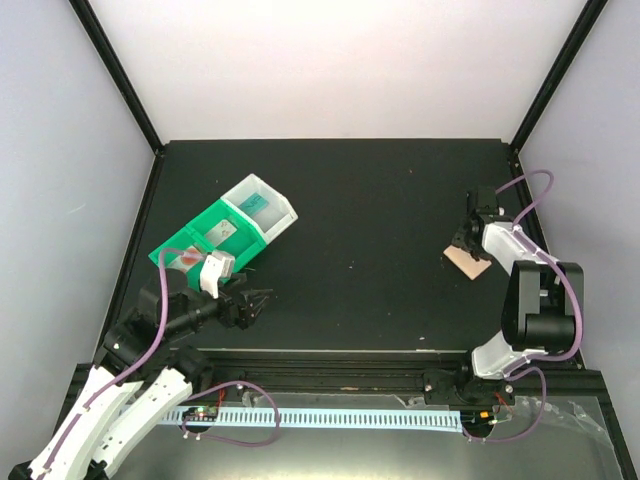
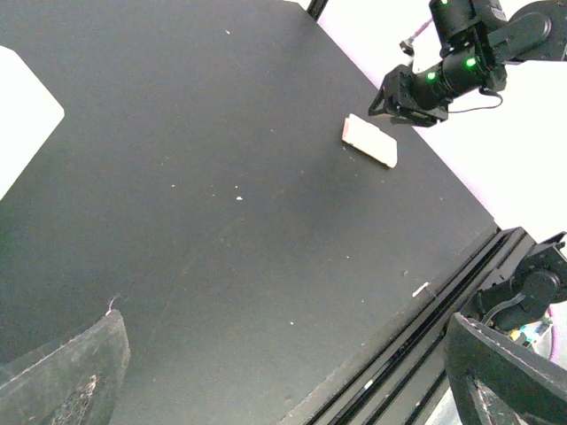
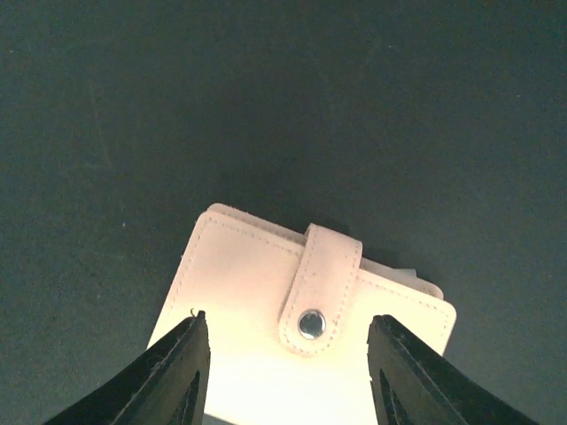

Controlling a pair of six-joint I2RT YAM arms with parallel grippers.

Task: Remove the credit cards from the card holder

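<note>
The card holder [image 1: 468, 262] lies shut on the black table at the right, peach-tan, its snap strap [image 3: 319, 288] fastened. My right gripper [image 1: 465, 243] hovers right over it, jaws apart, fingertips [image 3: 182, 363] above its left and right parts without pinching it. The holder [image 3: 248, 283] fills the space under the gripper [image 3: 288, 354]. A pale sliver [image 3: 403, 273] peeks from its far edge. Credit cards lie in the bins at the left: a teal one [image 1: 262, 203], a pale one [image 1: 222, 232], one with red [image 1: 187, 257]. My left gripper [image 1: 255, 303] stands wide open beside the bins, empty [image 2: 283, 390].
A green bin [image 1: 200, 240] and an adjoining white bin [image 1: 275, 215] sit at the left of the table. The white bin's corner [image 2: 22, 115] shows in the left wrist view, which also sees the holder [image 2: 369, 141] and the right arm [image 2: 438, 75] across the table.
</note>
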